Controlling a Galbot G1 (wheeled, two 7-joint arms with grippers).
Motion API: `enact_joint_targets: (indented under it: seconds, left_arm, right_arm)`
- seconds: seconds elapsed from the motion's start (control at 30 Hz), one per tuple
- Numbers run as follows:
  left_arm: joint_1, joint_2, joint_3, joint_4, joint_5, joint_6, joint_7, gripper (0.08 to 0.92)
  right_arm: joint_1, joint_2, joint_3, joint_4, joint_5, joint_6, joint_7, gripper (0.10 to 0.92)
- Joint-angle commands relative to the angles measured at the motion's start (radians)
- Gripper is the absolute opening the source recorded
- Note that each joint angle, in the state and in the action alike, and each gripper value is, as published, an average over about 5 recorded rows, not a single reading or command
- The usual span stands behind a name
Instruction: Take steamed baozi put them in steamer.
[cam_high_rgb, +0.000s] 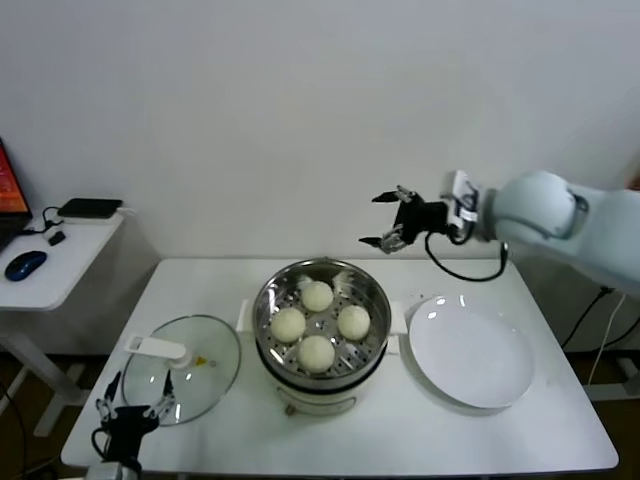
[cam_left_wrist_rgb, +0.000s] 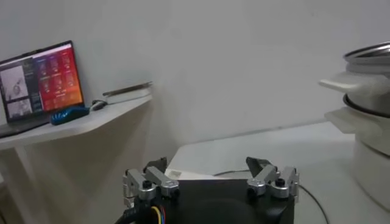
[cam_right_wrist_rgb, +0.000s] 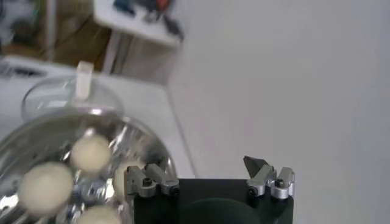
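At the far left, the left gripper (cam_high_rgb: 128, 412) sits parked low by the table's (cam_high_rgb: 420, 440) front corner, fingers spread and empty, out of the way. Next to it the glass lid (cam_high_rgb: 185, 368) lies flat on the table, leaving the pot uncovered for loading. In the middle, the steamer (cam_high_rgb: 320, 325) holds all four steamed baozi (cam_high_rgb: 317, 296), spaced apart on its perforated tray. To the right, the white plate (cam_high_rgb: 472, 356) lies bare. Above it, the right gripper (cam_high_rgb: 388, 218) hangs raised, jaws wide and holding nothing, so the loading looks finished.

Plate (cam_high_rgb: 470, 358): you have it bare on the table (cam_high_rgb: 400, 440).
Glass lid (cam_high_rgb: 185, 370): flat.
Side desk (cam_high_rgb: 60, 265): laptop (cam_left_wrist_rgb: 39, 79), mouse (cam_high_rgb: 24, 264).
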Motion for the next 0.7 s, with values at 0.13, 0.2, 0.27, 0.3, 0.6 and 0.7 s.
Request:
enact_joint_targets:
  seconds: [0.13,0.2,0.27,0.3,0.6,0.7]
  left_arm:
    - [-0.008,-0.032,0.002,0.038,0.009,-0.038,0.003,0.823]
    - [-0.009,-0.037,0.006,0.039,0.015,-0.042,0.003,0.823]
    - [-0.01,-0.039,0.013,0.04,0.023,-0.046,0.003,0.823]
    - [-0.008,-0.041,0.016,0.041,0.026,-0.049,0.002,0.823]
    - [0.006,-0.049,0.021,0.053,0.034,-0.067,-0.005,0.823]
    - [0.011,-0.049,0.021,0.055,0.034,-0.07,-0.007,0.823]
  right_arm:
    - [-1.199,-0.384,0.762,0.195,-0.181,0.508,0.28,0.823]
    - [-1.672,-0.27,1.221,0.162,-0.232,0.528,0.263,0.823]
    - [-1.996,-0.128,1.577,0.118,-0.305,0.539,0.25,0.823]
    - [-2.035,-0.07,1.615,0.098,-0.341,0.546,0.247,0.823]
    - [-2.36,0.357,1.803,0.055,-0.545,0.715,0.172,0.823]
    - [-2.457,0.458,1.837,0.046,-0.572,0.781,0.141,0.823]
